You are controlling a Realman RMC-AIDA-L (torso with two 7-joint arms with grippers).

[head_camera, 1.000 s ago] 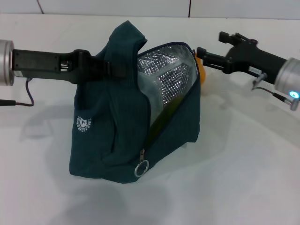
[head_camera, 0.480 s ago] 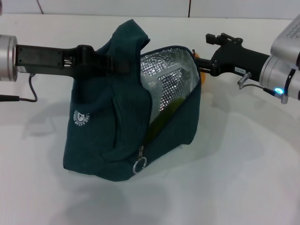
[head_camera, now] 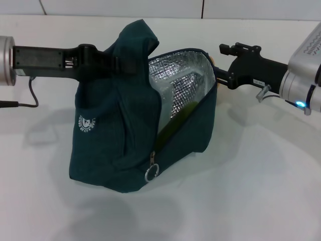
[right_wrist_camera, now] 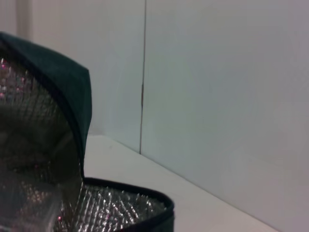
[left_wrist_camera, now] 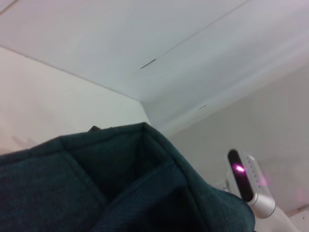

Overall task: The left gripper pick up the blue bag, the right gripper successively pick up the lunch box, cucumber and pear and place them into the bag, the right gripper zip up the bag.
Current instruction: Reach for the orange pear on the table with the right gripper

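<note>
- The left gripper (head_camera: 118, 64), at nine o'clock, is clamped on the blue bag's (head_camera: 115, 145) upper fabric, holding it upright.
- The cucumber (head_camera: 176, 122) shows inside at centre.
- The right gripper (head_camera: 219, 76), at two o'clock against the rim; its claw is apart.
- The pear is barely visible behind the rim; a nudge there could collapse the opening.

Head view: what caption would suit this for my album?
Left claw holds the blue bag open while the right claw reaches its rim.

You've got a white table (head_camera: 261, 191), and the bag (head_camera: 115, 145) sits right on it, bottom edge touching.
</note>
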